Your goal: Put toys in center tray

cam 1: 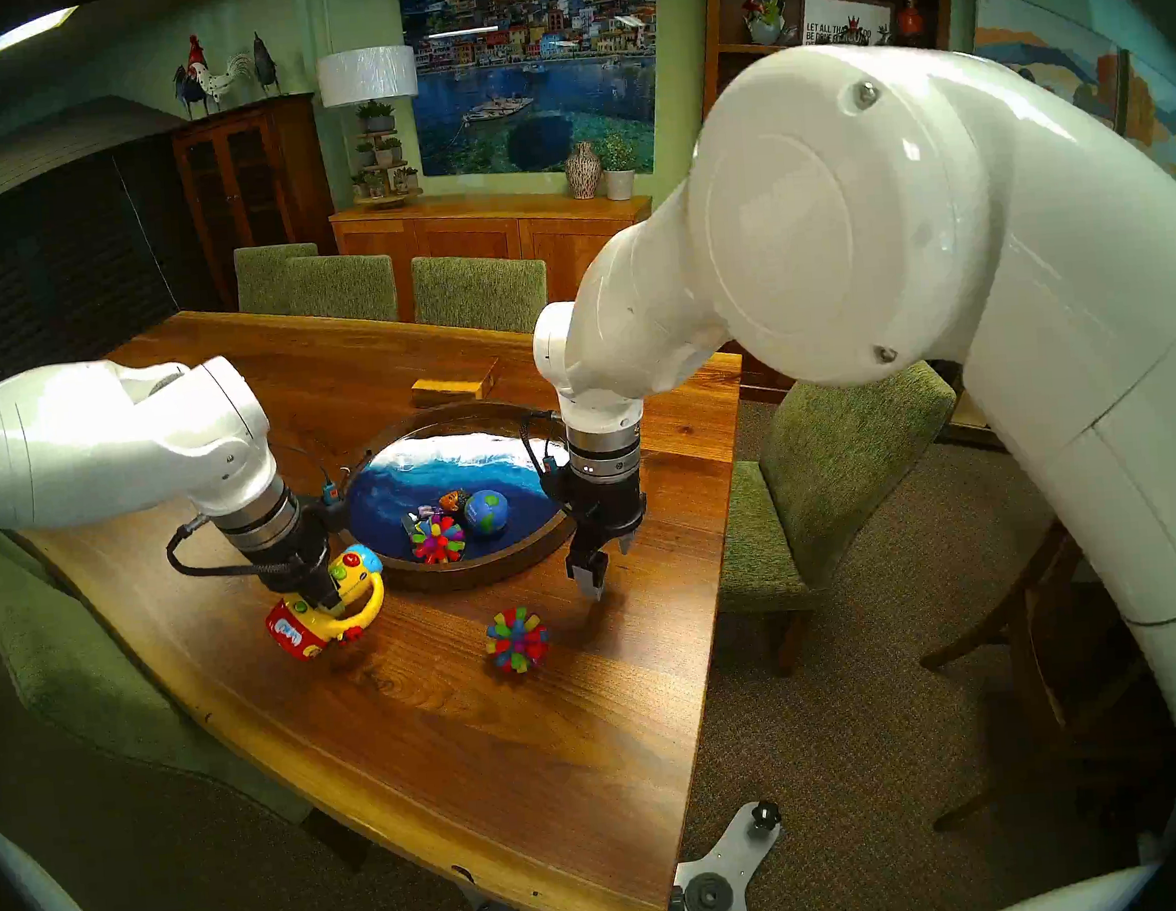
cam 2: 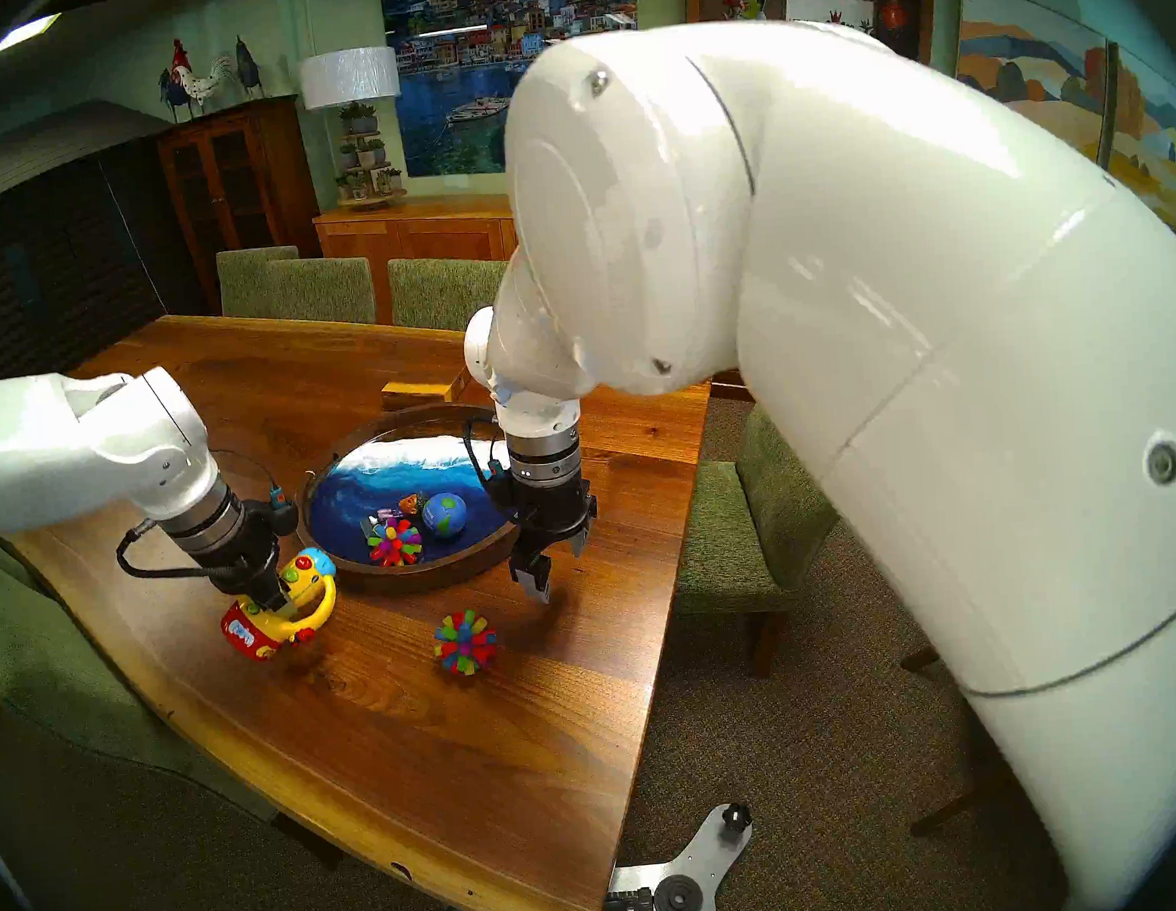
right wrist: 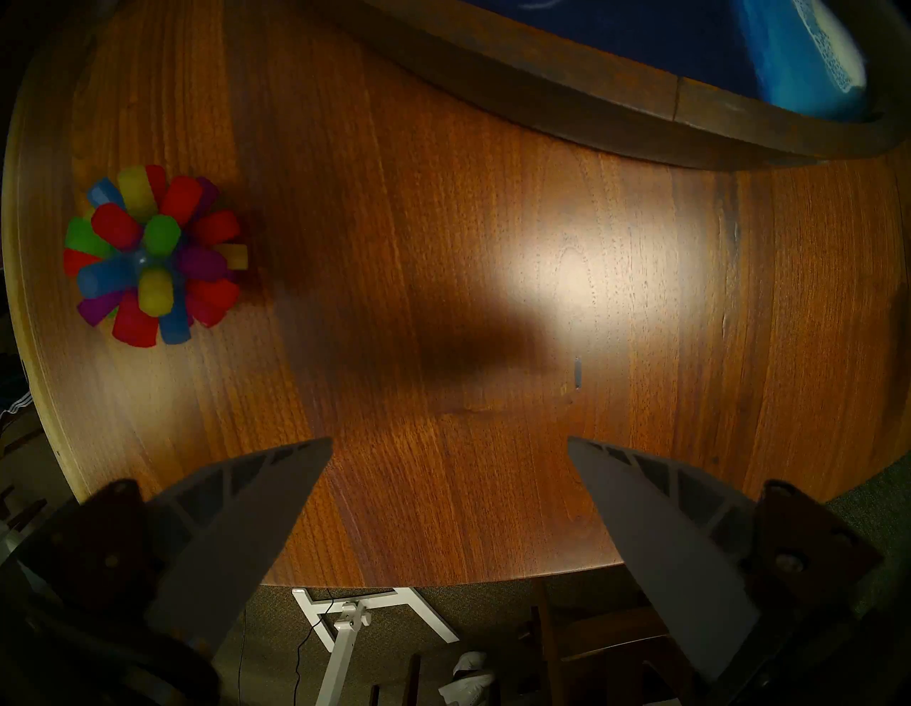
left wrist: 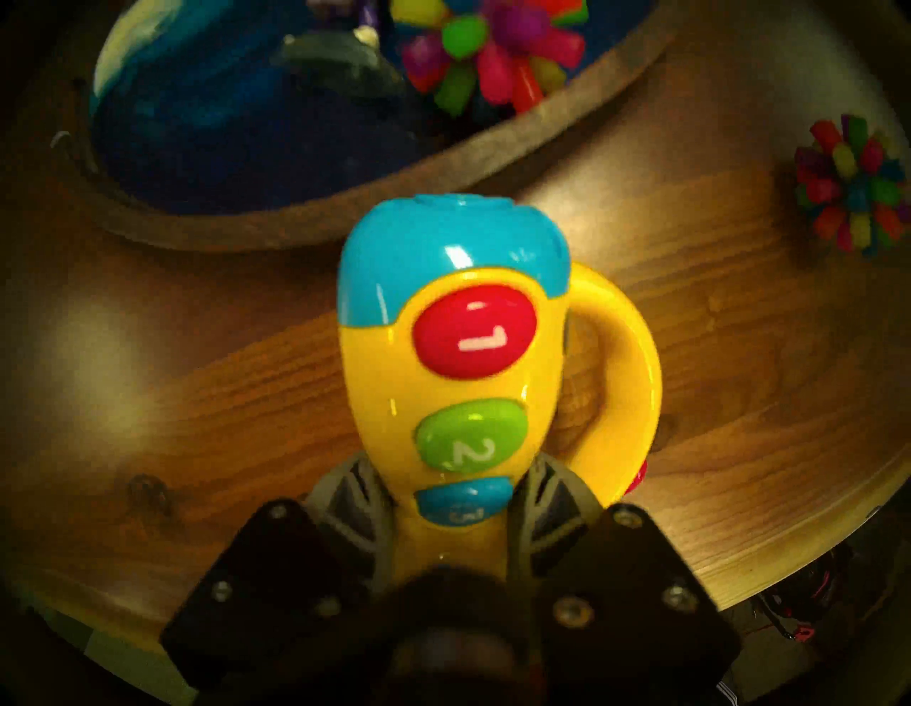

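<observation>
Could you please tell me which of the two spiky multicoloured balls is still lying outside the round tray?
The spiky ball on the bare table, near the open right gripper. The other spiky ball already lies inside the tray, beside the globe ball.

The right gripper [right wrist: 448,446] hangs above the bare wooden table [right wrist: 493,246], its two dark fingers [right wrist: 256,498] spread wide apart with nothing between them. Well off beyond its left finger, near the table's edge, lies a spiky ball [right wrist: 153,256] of red, blue, green, yellow and purple stubs. Far ahead and toward the other finger's side curves the dark wooden rim of the tray [right wrist: 591,106], with deep blue paint and white foam inside.
</observation>
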Action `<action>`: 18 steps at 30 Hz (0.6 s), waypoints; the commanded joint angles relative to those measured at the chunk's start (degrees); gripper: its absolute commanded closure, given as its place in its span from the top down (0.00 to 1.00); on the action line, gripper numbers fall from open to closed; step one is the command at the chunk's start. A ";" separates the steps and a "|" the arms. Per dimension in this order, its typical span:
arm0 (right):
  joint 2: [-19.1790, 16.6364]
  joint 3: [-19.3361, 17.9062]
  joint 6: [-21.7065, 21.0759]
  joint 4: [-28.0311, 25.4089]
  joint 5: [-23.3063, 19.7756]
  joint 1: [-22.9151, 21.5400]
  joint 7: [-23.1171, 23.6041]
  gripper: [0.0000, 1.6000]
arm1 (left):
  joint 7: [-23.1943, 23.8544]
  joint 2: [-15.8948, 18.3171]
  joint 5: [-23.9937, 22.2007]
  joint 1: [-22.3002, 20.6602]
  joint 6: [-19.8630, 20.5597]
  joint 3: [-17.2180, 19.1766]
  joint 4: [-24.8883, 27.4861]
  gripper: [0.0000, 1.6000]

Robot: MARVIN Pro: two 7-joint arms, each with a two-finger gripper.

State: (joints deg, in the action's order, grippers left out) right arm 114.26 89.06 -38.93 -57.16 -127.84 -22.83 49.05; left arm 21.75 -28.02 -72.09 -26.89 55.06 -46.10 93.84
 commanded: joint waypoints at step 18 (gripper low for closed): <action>-0.13 0.03 0.02 0.79 -0.03 -1.37 0.00 1.00 | 12.99 -15.52 2.34 1.39 -0.06 7.77 -16.40 0.00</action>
State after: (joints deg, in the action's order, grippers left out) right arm 114.27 89.07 -38.94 -57.14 -127.83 -22.78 49.05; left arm 32.23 -37.45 -70.34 -27.39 55.09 -41.45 82.79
